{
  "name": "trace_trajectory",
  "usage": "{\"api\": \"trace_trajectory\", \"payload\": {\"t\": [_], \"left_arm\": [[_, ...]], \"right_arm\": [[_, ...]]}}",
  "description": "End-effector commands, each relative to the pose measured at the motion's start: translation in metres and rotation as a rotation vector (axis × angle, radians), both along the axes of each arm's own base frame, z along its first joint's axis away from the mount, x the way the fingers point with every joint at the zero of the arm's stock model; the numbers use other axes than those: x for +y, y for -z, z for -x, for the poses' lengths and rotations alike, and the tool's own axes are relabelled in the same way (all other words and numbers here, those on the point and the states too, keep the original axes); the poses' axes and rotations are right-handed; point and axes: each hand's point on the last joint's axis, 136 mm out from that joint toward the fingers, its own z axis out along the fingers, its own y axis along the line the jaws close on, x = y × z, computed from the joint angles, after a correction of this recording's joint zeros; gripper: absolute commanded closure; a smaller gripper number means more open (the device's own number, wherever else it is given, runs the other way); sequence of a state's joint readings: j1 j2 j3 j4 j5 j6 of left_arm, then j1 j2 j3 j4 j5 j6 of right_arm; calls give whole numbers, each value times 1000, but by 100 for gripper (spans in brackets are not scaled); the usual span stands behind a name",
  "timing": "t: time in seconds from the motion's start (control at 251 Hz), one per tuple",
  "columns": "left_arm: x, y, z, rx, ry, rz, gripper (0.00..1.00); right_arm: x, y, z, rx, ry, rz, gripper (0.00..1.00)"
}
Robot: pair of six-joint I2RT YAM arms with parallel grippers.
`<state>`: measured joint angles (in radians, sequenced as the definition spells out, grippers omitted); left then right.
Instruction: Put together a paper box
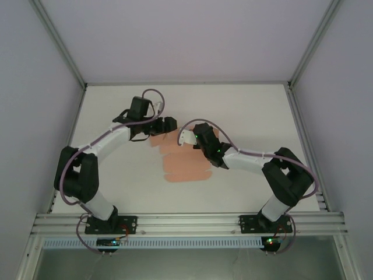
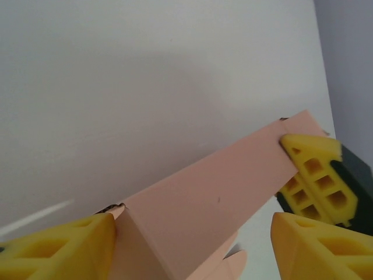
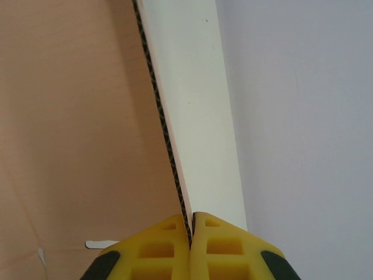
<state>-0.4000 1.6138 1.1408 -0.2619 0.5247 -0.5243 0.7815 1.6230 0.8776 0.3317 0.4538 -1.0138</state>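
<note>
Left gripper [image 2: 192, 221] - ribbed yellow fingertips apart, with a raised, creased flap of the paper box [image 1: 186, 169] between them. Box is salmon-pink thin card, mostly flat, mid white desk [image 1: 250, 111]. Right gripper [image 3: 191, 233] - clamped on a flap's corrugated edge, pale outer face.

paper box [image 1: 185, 168]: salmon-pink corrugated card, pink on the back too, lying mostly flat as a die-cut sheet mid-bench. Near end flat, corners rounded. Far end: one creased panel [image 2: 215, 201] tilted up off the bench, another flap [image 3: 192, 116] raised, pink face out, fluted edge showing.
</note>
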Motion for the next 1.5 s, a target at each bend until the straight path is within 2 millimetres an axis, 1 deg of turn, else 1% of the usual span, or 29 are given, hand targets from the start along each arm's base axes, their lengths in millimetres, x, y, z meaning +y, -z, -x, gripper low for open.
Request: {"api": "trace_trajectory", "payload": {"t": [0.0,0.08,0.219,0.251,0.371,0.435,0.547,0.655,0.758,0.774,0.798,0.854,0.878,0.898,0.974,1.018,1.046,1.137,1.165,1.173,1.277,1.353,1.425,1.497], "left_arm": [[-10,-10,1,16,14,32,31],[-15,-9,-2,17,5,68,36],[-25,-19,-13,3,-27,174,54],[-26,-21,-15,-2,-42,188,58],[-26,-24,-23,-5,-94,234,73],[-25,-24,-26,2,-127,253,86],[-24,-27,-30,5,-176,312,100],[-25,-32,-32,2,-199,361,100],[-22,-36,-32,-13,-209,355,100],[-22,-37,-32,-19,-207,352,96],[-21,-38,-32,-31,-202,341,87],[-16,-36,-30,-45,-205,290,59],[-13,-35,-29,-53,-205,262,45],[-11,-34,-29,-62,-201,237,36],[0,-26,-24,-99,-189,130,15],[6,-23,-21,-121,-170,76,8],[11,-20,-19,-129,-164,51,1],[23,-20,-8,-179,-131,4,0],[27,-22,-5,-207,-123,-9,0],[28,-26,-4,-224,-122,-12,0],[53,-33,7,-305,-169,-87,0],[75,-28,12,-300,-231,-118,0],[89,-18,16,-278,-257,-126,0],[106,-7,15,-246,-304,-133,0]], "right_arm": [[-4,-7,2,-4,40,-34,100],[-4,-7,1,-6,41,-37,100],[-1,-4,4,8,29,-59,100],[1,-6,4,6,28,-68,100],[2,-3,7,21,26,-88,100],[3,-2,8,23,31,-102,100],[3,-2,9,15,48,-124,100],[5,0,12,19,56,-145,100],[5,-2,14,20,67,-167,100],[4,-3,14,21,68,-169,100],[5,-3,15,24,69,-175,100],[5,-3,17,47,67,-183,100],[4,-4,18,57,70,-192,100],[3,-6,17,58,77,-199,100],[-3,-12,16,87,101,-224,100],[-8,-14,16,127,112,-241,100],[-11,-14,17,162,121,-254,100],[-21,-12,22,315,124,-314,100],[-26,-10,23,364,125,-333,100],[-27,-11,24,377,124,-342,100],[-40,-12,29,522,102,-465,100],[-46,-19,30,576,74,-564,100],[-52,-25,31,605,55,-633,100],[-57,-28,32,629,42,-675,100]]}}
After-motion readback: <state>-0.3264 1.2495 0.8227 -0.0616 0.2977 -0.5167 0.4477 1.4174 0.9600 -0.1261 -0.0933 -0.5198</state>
